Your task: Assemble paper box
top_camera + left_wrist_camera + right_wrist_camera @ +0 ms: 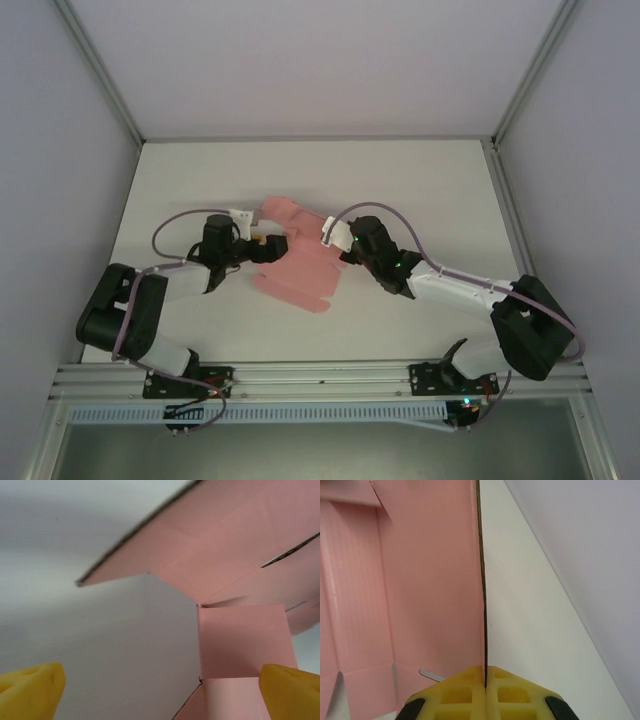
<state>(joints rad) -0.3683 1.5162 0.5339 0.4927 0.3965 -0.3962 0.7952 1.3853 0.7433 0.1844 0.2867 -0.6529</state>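
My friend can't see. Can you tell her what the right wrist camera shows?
The yellow right hand is shut on the thin edge of the pink paper box sheet. The pink card spreads to the left, and the white table lies to the right.

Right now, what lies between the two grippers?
The paper box, a partly folded sheet, spans the gap between left gripper and right gripper, in the top view.

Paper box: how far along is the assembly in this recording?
Done: little; the box is a mostly flat sheet, creased, no walls joined. In hand: the right pincer is shut on the edge of one panel; the left pincer is open beside a small flap. Left: raising the walls, tucking tabs, closing.
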